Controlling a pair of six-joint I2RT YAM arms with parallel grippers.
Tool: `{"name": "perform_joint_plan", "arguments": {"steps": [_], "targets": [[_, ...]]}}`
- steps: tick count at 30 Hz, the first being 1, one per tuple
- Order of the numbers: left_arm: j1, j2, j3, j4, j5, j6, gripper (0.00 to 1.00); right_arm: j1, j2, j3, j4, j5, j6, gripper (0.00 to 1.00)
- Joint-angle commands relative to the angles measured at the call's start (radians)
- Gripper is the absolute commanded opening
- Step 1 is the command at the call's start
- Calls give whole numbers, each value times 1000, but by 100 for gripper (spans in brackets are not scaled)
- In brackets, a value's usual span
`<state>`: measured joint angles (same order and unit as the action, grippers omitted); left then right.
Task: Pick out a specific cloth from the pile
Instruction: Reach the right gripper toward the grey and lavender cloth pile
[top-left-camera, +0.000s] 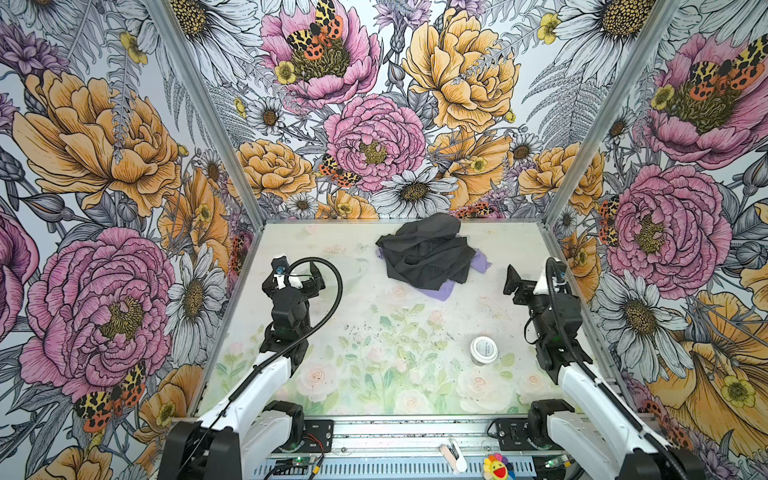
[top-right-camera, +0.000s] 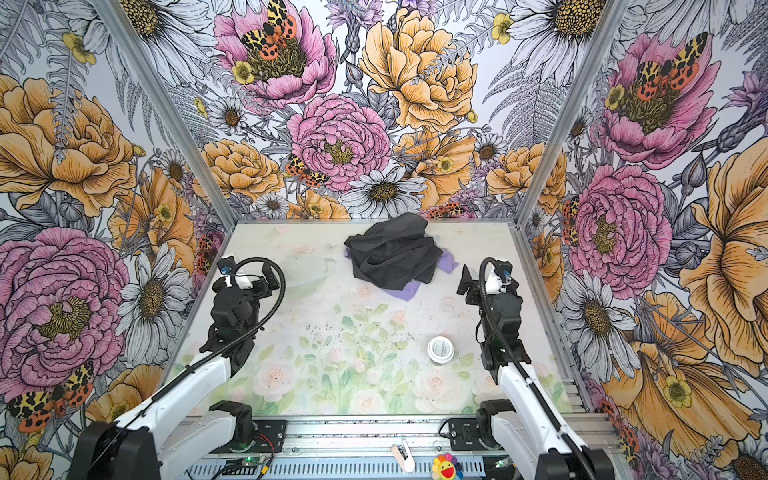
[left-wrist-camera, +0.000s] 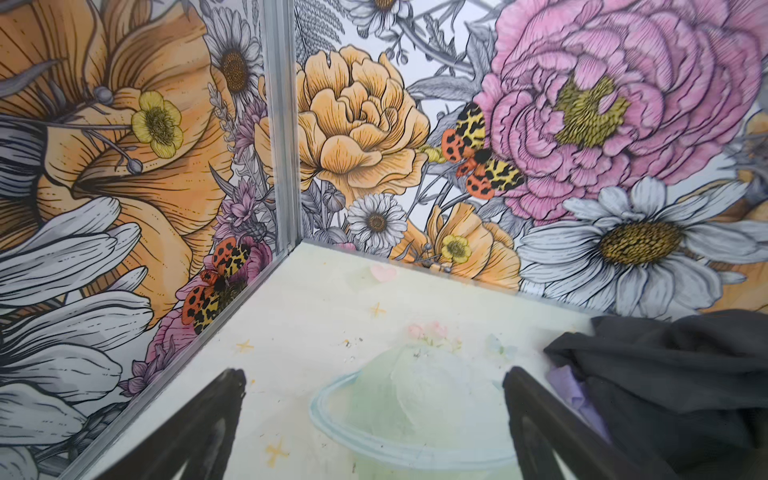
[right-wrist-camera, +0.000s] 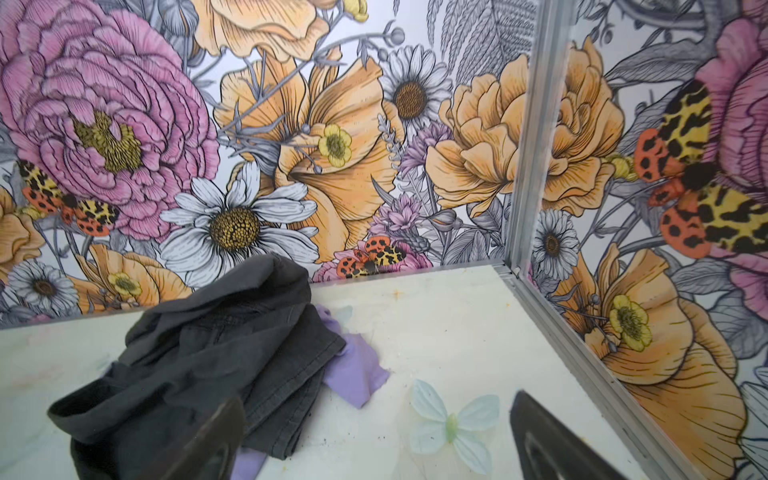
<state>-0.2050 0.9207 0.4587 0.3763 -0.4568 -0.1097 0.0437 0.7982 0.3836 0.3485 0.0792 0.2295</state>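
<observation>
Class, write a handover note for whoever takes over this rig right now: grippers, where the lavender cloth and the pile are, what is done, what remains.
Left gripper: open, empty, short of the pile.
Right gripper: open, empty, also clear of it.
The pile sits at the far middle of the table. The lavender cloth lies mostly buried under it; corners show at the pile's near and right edges.
Done: nothing grasped yet.
Left: grip an exposed lavender corner and pull it free.
</observation>
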Motion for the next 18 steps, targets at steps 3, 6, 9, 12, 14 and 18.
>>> {"name": "perform_joint_plan", "arguments": {"steps": [3, 6, 9, 12, 14, 18], "targets": [[-21, -180, 104, -391, 86, -170, 99, 2, -106, 72, -339, -77, 182, 98], [-21, -223, 200, -514, 217, -130, 99, 5, -73, 115, -392, -197, 246, 96], [-21, -245, 268, -596, 378, -17, 99, 13, 18, 160, -424, -326, 329, 96], [-21, -289, 247, -589, 458, 96, 99, 61, 138, 209, -424, -355, 335, 95], [-23, -311, 216, -573, 462, 109, 99, 94, 223, 257, -443, -349, 302, 93], [-22, -348, 178, -555, 481, 91, 99, 193, 399, 381, -535, -285, 237, 90]]}}
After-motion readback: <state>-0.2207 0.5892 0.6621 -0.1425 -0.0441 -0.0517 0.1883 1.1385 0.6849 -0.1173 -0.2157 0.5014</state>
